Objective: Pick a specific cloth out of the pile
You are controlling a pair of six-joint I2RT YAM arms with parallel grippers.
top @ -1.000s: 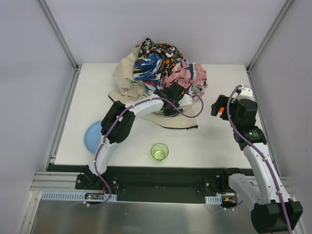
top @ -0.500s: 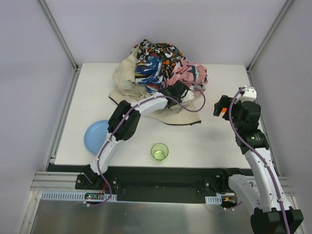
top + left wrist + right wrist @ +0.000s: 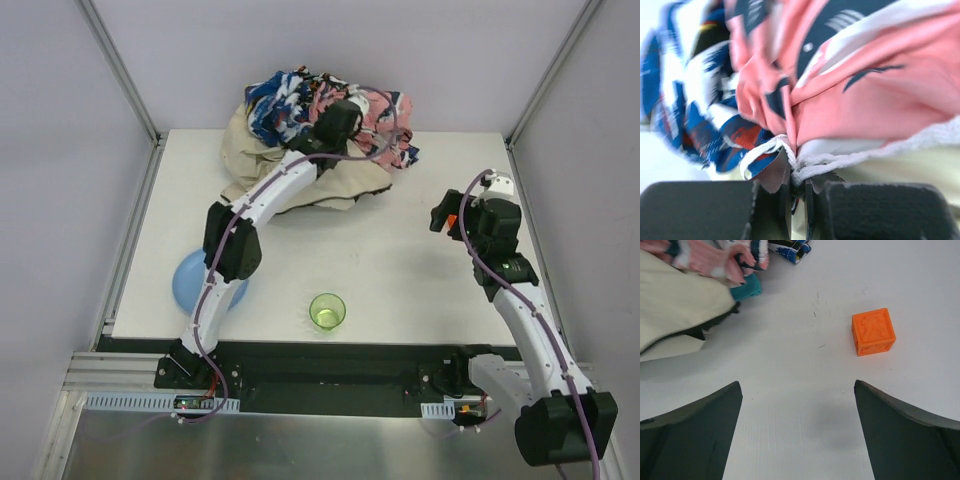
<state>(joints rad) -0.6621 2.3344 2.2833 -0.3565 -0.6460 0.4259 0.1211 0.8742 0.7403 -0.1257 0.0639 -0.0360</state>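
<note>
Hovering over the bare counter (image 3: 805, 355) at the right of the top view, the right gripper (image 3: 797, 385) is being carried pointing down, its jaws spread wide with nothing between them. An orange cube (image 3: 873, 331) is being left untouched just beyond them.

Farther up, in the upper left of the right wrist view, only a small corner of the cloth (image 3: 749, 289) is being shown. It is tucked under a pink patterned cloth (image 3: 710, 257) and lies against the beige sheet (image 3: 680, 310) at the edge of the pile (image 3: 310, 140). The cloth is being judged soft, light and limp, unlikely to slip or be harmed. It is likely to drag its neighbours, since most of it is being covered. The exposed teal corner, low against the counter, is being judged the place to pinch.

Farthest back, in the upper middle of the top view, the left arm (image 3: 275, 190) is being stretched, bent at the elbow, into the pile. The left gripper (image 3: 797, 187) is being clamped, jaws narrowed on a white-hemmed fold between the pink fabric and a blue-and-white cloth (image 3: 680, 100), not on the teal.
</note>
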